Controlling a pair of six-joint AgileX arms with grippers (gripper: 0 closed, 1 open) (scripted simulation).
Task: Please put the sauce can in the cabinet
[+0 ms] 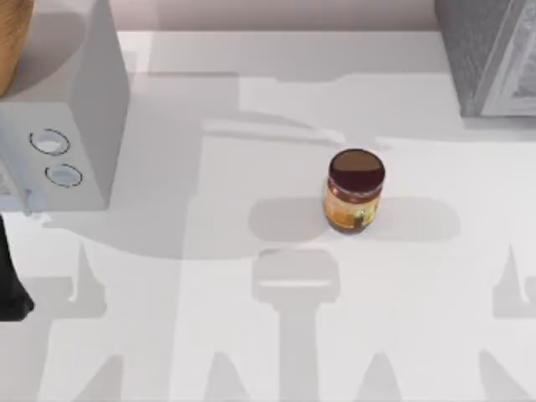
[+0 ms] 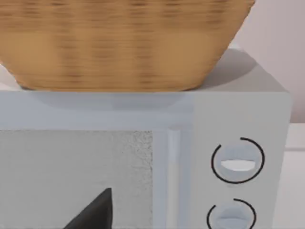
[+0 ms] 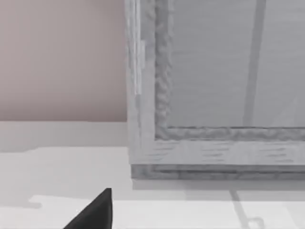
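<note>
Near the middle of the table, a little toward its right edge, one sauce can stood upright on its base with its dark lid up, apart from everything else. One cabinet sat at the table's far right corner, cut off by the top view's frame so that just a dark speckled side and a strip of its lighter front showed; the right wrist view faced that framed front panel from close by. One pale box with two round rings on its front stood at the far left corner, and one woven basket rested on top of it, cut off at the frame in both the top and left wrist views. One dark arm part lay at the table's left edge, mostly out of frame. A single dark fingertip of the left gripper pointed at the pale box, and a single dark fingertip of the right gripper pointed at the cabinet; whether either gripper's fingers were apart or together could not be told
</note>
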